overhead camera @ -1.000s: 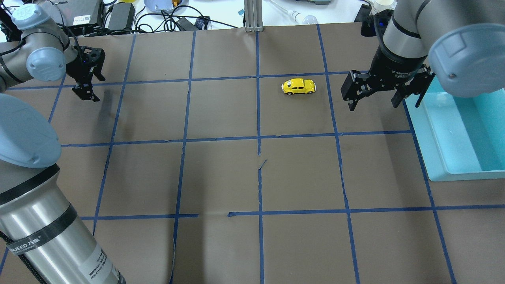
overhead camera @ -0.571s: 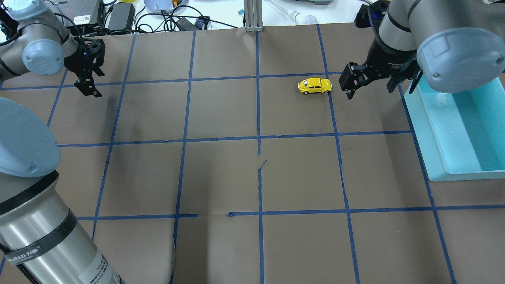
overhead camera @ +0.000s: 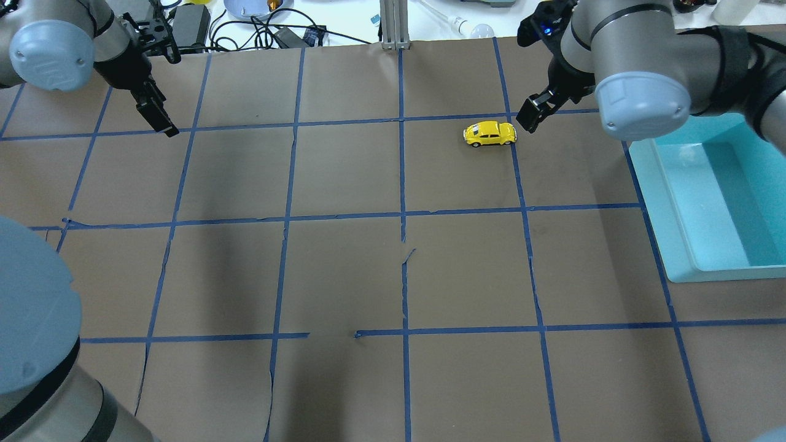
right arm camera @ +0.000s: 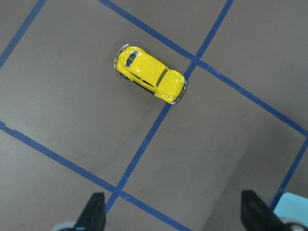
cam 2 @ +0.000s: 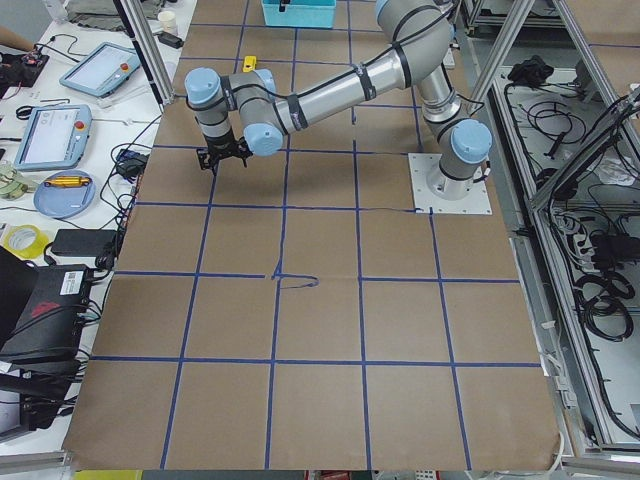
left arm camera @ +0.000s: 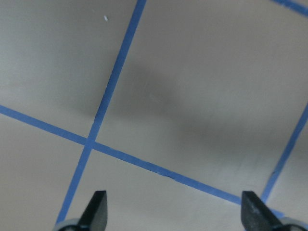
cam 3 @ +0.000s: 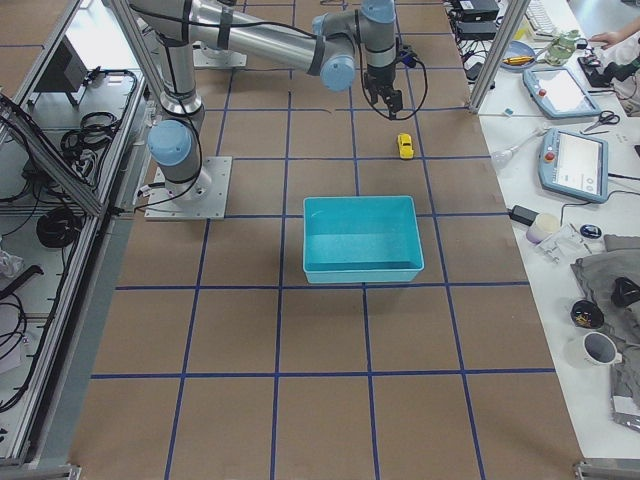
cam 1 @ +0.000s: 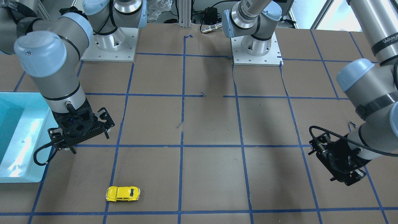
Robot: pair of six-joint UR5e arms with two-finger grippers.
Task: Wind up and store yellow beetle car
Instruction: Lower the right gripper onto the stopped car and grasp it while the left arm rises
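Note:
The yellow beetle car (overhead camera: 489,133) stands on its wheels on the brown table, against a blue tape line. It also shows in the front view (cam 1: 123,193), the right side view (cam 3: 404,146) and the right wrist view (right arm camera: 150,74). My right gripper (overhead camera: 533,115) hangs just right of the car and above it, apart from it. In its wrist view (right arm camera: 175,216) the fingers are wide apart and empty. My left gripper (overhead camera: 159,118) is far away at the table's far left. Its wrist view (left arm camera: 175,214) shows it open over bare paper and tape.
A teal bin (overhead camera: 666,227) sits at the table's right edge, near the right arm; it also shows in the front view (cam 1: 21,179) and the right side view (cam 3: 360,202). Cables and devices lie beyond the far edge.
The car rolled a short way right, then stopped by the tape line. Both grippers drew back toward the table's far edge, and the right one now sits close beside the car.

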